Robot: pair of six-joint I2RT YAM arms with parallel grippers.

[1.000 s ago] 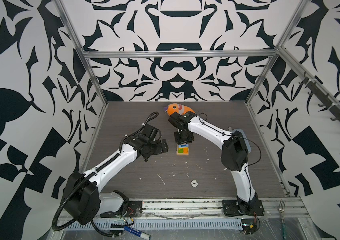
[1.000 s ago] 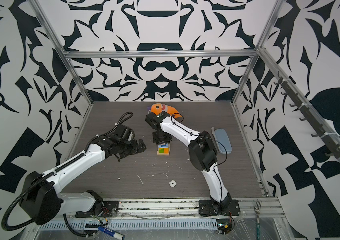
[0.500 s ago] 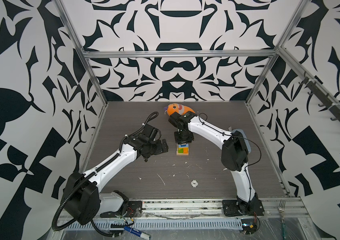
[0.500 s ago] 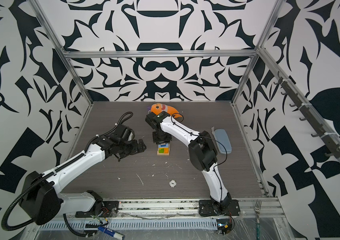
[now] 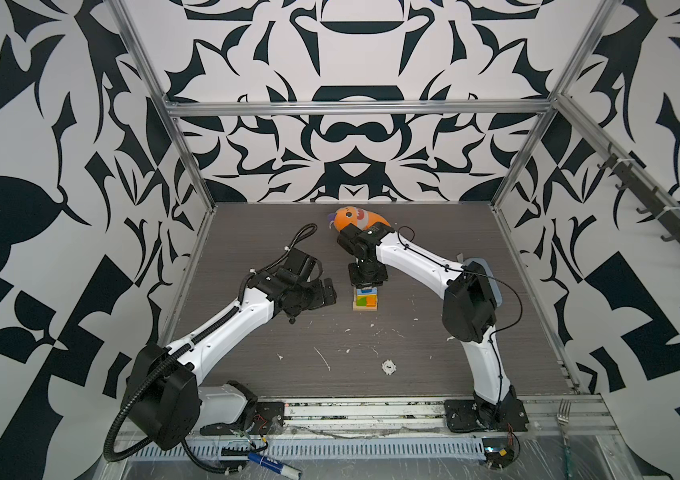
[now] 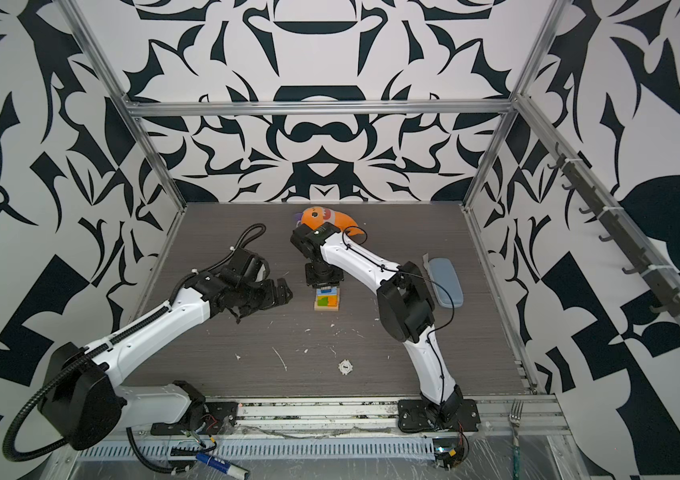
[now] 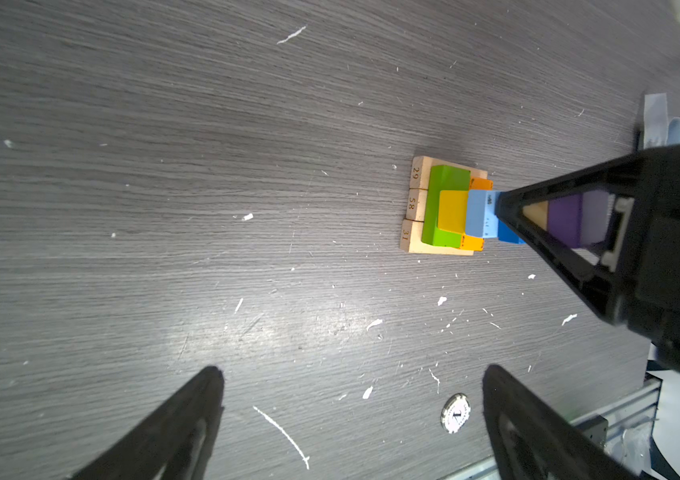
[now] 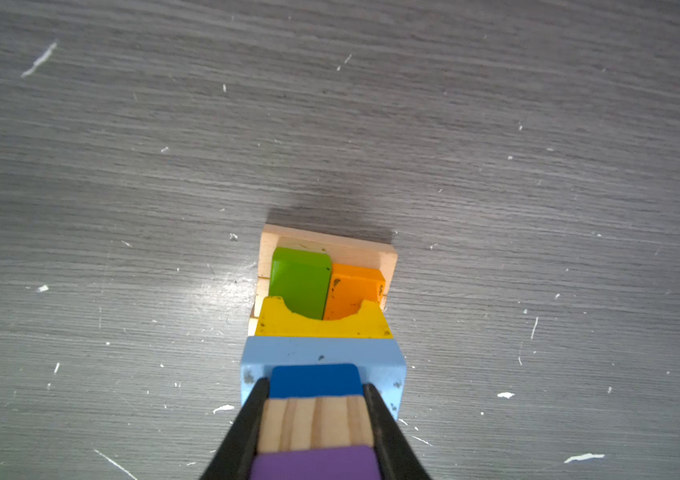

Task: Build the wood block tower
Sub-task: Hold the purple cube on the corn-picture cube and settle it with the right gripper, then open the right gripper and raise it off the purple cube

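The wood block tower [image 5: 366,300] [image 6: 327,300] stands mid-table on tan bars [image 8: 330,245]. Green [image 8: 298,282] and orange [image 8: 352,295] bricks lie on them, then a yellow [image 8: 321,326] and a light-blue brick [image 8: 321,353], a blue cube [image 8: 315,380], a tan block [image 8: 315,424] and a purple cube [image 8: 315,463]. My right gripper [image 8: 315,384] [image 5: 367,286] hangs over the tower, shut, with its fingers against the sides of the tan and purple blocks. My left gripper [image 7: 352,374] [image 5: 330,293] is open and holds nothing, left of the tower.
An orange plush fish [image 5: 357,218] lies behind the right arm at the back. A grey-blue pad [image 6: 446,282] sits by the right wall. A white round token [image 5: 389,367] and white scraps lie in front of the tower. A fork [image 5: 564,419] rests on the front rail.
Neither arm nor the tower has visibly moved in the top views.
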